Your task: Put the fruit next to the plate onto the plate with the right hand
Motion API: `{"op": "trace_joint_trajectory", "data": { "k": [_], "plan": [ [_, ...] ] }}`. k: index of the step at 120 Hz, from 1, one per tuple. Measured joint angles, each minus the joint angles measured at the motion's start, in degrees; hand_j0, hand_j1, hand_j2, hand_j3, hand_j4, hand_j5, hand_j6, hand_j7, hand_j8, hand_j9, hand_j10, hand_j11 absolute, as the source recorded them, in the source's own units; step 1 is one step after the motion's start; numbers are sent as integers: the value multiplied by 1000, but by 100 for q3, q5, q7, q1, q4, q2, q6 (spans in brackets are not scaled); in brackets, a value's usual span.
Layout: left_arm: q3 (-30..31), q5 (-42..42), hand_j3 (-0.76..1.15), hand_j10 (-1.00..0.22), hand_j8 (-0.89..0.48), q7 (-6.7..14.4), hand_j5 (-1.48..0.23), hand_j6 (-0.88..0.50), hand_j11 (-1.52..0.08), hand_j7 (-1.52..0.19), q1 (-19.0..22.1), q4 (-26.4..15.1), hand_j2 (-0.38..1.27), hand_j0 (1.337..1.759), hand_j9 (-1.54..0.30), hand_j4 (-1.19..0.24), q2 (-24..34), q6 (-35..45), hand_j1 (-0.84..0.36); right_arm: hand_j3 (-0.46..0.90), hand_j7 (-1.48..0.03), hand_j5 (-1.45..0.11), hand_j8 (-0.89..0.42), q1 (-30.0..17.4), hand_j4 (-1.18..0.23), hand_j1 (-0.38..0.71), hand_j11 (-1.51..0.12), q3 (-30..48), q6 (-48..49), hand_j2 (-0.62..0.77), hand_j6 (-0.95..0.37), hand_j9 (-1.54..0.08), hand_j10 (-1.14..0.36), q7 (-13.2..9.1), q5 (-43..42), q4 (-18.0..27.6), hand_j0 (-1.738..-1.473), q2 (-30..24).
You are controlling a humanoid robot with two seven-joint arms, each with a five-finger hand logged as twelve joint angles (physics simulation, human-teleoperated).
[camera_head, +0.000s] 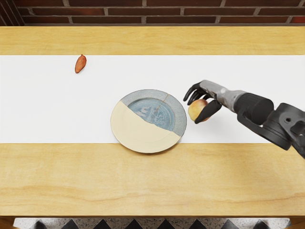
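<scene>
**Operator:** Report location of the round yellow-red fruit (pixel 196 109).

**Technician:** Located just beside the right rim of the round ceramic plate (pixel 143 136), glazed half cream and half blue-grey. Not over the plate. Cannot tell whether touching the rim. Positioned above the broad white strip (pixel 47 109) laid across the light wooden tabletop (pixel 143 176).

**Operator:** Report state of the right hand (pixel 206 94).

**Technician:** Closed on the fruit, with dark fingers (pixel 193 91) curled over its top and far side and the thumb (pixel 208 110) pressed across its near right side. Carried on a grey-and-black arm (pixel 257 112) entering from the right edge of the head view.

**Operator:** Confirm whether lifted or resting on the strip.

**Technician:** Cannot tell from 1 view.

**Operator:** Report plate position.

**Technician:** Set flat near the middle of the tabletop, mostly on the white strip, with the near edge reaching past the strip onto bare wood. Cream half toward the near left, blue-grey half toward the far right.

**Operator:** List remaining items.

**Technician:** 1 small orange-red tapered object (pixel 80 63), lying on the strip close to its far edge, well apart from the plate on the left. Red brick wall (pixel 143 12) beyond the far edge of the tabletop.
</scene>
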Motion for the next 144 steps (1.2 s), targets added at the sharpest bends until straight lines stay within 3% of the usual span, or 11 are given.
{"op": "trace_joint_trajectory", "data": {
  "k": [64, 106, 116, 144],
  "plan": [
    [0, 0, 0, -10, -10, 0, -12, -10, -12, -12, 0, 0, 2, 1658, -12, -10, 0, 0, 338, 0, -803, -816, -422, 68, -610, 163, -804, -41, -66, 200, -617, -800, -438, 1, -50, -71, -1655, 728],
    [-1, 0, 0, -10, -10, 0, -12, -10, -12, -12, 0, 0, 2, 1658, -12, -10, 0, 0, 338, 0, -788, -801, -421, 63, -599, 166, -788, -269, -166, 197, -606, -786, -437, 1, -172, -392, -1655, 1107],
    [-3, 0, 0, -10, -10, -1, -12, -10, -12, -12, 0, 0, 2, 1658, -12, -10, 0, 0, 338, 0, -709, -718, -415, 64, -540, 146, -708, -286, -176, 141, -545, -707, -425, 2, -177, -432, -1656, 1129],
    [-3, 1, 0, -10, -10, 0, -12, -10, -12, -12, 0, 0, 2, 1658, -12, -10, 0, 0, 338, 0, -352, -355, -230, 94, -269, -75, -352, -234, -148, 26, -271, -351, -233, 4, -76, -446, -1657, 1126]
  ]
}}
